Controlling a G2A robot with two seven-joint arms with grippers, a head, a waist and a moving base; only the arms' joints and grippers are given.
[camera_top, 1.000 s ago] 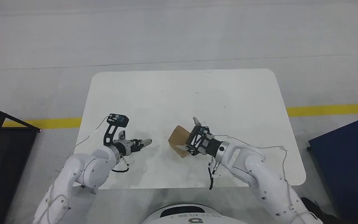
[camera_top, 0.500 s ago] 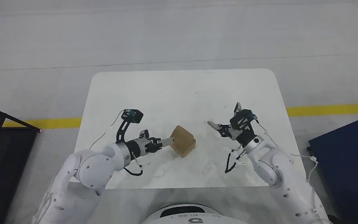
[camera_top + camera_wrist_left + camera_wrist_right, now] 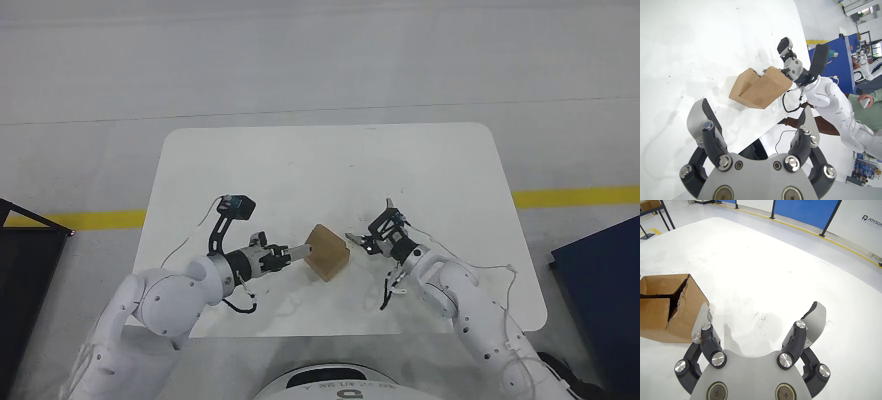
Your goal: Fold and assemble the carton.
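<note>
Brown cardboard carton (image 3: 327,251) sits on the white tabletop (image 3: 420,170) in the top view, between both arms. Left wrist view: the left end effector (image 3: 755,108) is spread, near the carton (image 3: 761,91). Right wrist view: the right end effector (image 3: 761,308) is spread, one finger just beside the torn carton (image 3: 660,317)

Bright, even, diffuse light; white rounded table (image 3: 440,170) nearly blown out in wrist views. Soft faint shadow beside brown cardboard carton (image 3: 757,92). Wrist views bow at edges.
</note>
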